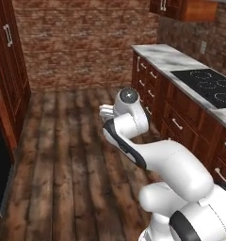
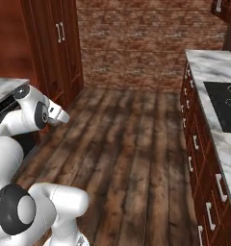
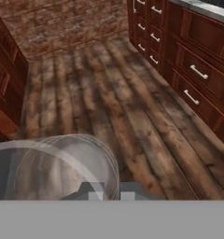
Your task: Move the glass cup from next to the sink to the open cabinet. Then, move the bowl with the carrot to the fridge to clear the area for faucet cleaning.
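Observation:
The glass cup (image 3: 62, 168), a clear grey-tinted tumbler, fills the lower left of the hand view and lies close against the camera. My gripper (image 3: 111, 193) is shut on the glass cup, with both dark fingertips (image 3: 93, 191) pressed at its rim. In the left base view my arm bends forward over the wooden floor, and the hand (image 1: 105, 111) sits mostly behind the wrist. The right base view has the hand (image 2: 57, 115) pointing right at mid height. The sink, open cabinet, bowl, carrot, fridge and faucet are out of view.
A marble counter (image 1: 164, 55) with a black cooktop (image 1: 209, 87) and drawers with silver handles (image 3: 193, 70) runs along the right. Tall reddish wooden cabinets (image 2: 55, 43) stand on the left. A brick wall (image 1: 82, 42) closes the far end of the wooden floor (image 2: 132, 144).

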Motion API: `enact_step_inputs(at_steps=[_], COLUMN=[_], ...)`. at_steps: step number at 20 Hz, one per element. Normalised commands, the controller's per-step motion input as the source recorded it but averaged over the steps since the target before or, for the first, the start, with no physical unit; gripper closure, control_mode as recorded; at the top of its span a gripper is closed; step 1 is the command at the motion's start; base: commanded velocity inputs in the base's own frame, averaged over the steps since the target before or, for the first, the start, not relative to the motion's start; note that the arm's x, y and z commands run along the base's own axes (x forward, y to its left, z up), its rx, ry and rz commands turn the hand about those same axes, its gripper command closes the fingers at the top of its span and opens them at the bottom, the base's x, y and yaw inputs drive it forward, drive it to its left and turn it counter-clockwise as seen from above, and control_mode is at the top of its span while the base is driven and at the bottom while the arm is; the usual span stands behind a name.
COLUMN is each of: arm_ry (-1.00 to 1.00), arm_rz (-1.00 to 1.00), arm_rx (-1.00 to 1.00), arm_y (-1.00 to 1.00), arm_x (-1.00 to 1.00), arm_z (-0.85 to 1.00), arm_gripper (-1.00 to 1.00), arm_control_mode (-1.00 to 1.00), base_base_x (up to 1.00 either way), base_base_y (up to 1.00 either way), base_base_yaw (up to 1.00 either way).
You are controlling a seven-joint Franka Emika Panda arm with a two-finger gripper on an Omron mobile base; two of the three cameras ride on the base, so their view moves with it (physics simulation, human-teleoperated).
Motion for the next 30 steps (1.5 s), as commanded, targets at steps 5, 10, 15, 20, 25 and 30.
enact_step_inputs(at_steps=[5,10,15,20,25,30], arm_ry=[0.0,0.0,0.0,0.0,0.0,0.0], arm_rz=[0.0,0.0,0.0,0.0,0.0,0.0], arm_rx=[0.0,0.0,0.0,0.0,0.0,0.0], arm_y=[0.0,0.0,0.0,0.0,0.0,0.0], arm_x=[0.0,0.0,0.0,0.0,0.0,0.0], arm_z=[0.0,0.0,0.0,0.0,0.0,0.0], arm_gripper=[1.0,1.0,1.0,1.0,1.0,1.0], arm_control_mode=[1.0,1.0,1.0,1.0,1.0,1.0], base_base_x=[0.56,0.13,-0.17,-0.5,-0.58,-0.51], base_base_y=[0.0,0.0,0.0,-0.06,-0.16,-0.15], base_base_yaw=[-0.37,-0.63,-0.83,-0.8,-0.76,-0.75])
